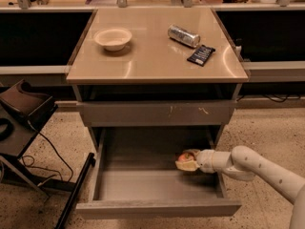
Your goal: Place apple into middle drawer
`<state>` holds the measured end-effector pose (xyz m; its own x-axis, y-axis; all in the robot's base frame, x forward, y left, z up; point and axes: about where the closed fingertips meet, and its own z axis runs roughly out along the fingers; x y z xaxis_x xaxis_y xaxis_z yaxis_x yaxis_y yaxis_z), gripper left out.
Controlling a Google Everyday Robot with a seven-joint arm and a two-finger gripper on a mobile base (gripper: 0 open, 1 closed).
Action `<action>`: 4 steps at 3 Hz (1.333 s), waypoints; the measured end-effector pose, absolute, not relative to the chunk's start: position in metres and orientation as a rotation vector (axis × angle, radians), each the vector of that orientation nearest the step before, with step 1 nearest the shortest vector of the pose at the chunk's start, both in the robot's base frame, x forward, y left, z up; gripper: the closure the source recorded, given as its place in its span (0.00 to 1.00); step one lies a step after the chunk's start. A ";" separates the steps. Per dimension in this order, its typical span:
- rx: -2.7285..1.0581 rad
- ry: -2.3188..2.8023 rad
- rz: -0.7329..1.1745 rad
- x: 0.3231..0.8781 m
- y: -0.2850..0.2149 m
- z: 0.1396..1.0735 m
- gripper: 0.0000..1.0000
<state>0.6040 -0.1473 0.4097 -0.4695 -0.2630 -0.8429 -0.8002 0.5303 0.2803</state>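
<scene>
- Fingers (pixel 187 166): clenched on the apple (pixel 183 155). The red skin shows just above the pale lower finger.
- Apple: held inside the open middle drawer (pixel 157 208), on the right side near the right wall, towards the back. Cannot tell whether it touches the drawer floor.
- Arm (pixel 257 168): white, runs right of the fingers and passes over the drawer's right wall. Wrist is roughly level.
- Drawer floor: smooth grey, spreads left of and in front of the fingers. The plain front panel lies nearest the camera, well below the fingers.
- Upper drawer front (pixel 157 113): closed, directly above the fingers. Pale scratch marks sit right of its centre.
- Worktop (pixel 152 61): higher still, tan and glossy.
- Silver can (pixel 183 36): lying on its side on the worktop, roughly straight above the fingers.
- Dark packet (pixel 200 55): just beside the can, on its near right side.
- Pale bowl (pixel 113 38): upright on the worktop, up and well left of the fingers.
- Black stand (pixel 24 109): on the speckled floor, far left of the fingers, with a cable (pixel 52 149) trailing beneath it.
</scene>
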 end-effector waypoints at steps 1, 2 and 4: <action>-0.869 2.038 0.876 0.596 -0.150 0.388 1.00; -0.870 2.044 0.875 0.594 -0.151 0.385 0.86; -0.870 2.044 0.875 0.594 -0.151 0.385 0.40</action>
<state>0.5942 -0.1509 0.3851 -0.4995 -0.2887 -0.8168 -0.7902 0.5382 0.2930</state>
